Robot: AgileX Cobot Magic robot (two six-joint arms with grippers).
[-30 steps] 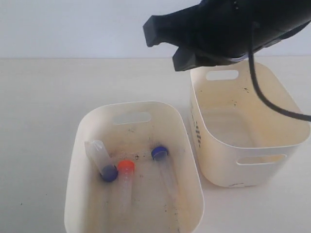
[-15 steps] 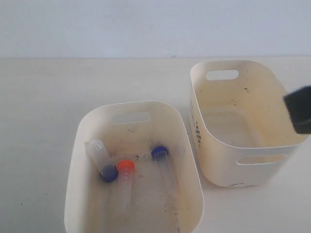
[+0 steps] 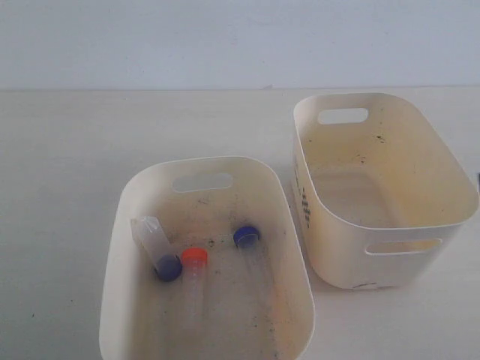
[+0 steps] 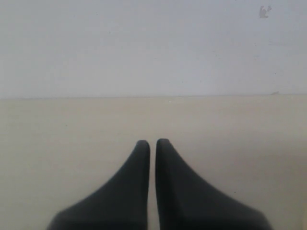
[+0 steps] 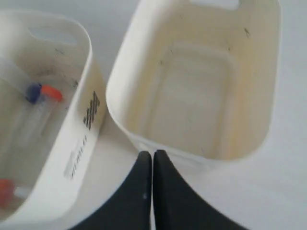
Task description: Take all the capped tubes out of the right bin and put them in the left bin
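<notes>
The tubes lie in the left bin, on its speckled floor. The exterior view shows a blue-capped tube and an orange-capped tube with their caps just beside each other, and a second blue-capped tube lies nearer the wall that faces the right bin. The right wrist view adds a second orange cap at the near end of the same bin, which makes four by my count. The right bin shows only a bare, lightly marked floor, both from outside and from above. The two bins stand close together on the worktop. The right end effector hangs clenched on nothing, above the gap in front of the bins. The left end effector is also clenched and empty, over bare worktop away from the bins. Neither arm shows in the exterior view. The transfer looks finished, so what remains is probably only to confirm the count of tubes and park both arms clear.
</notes>
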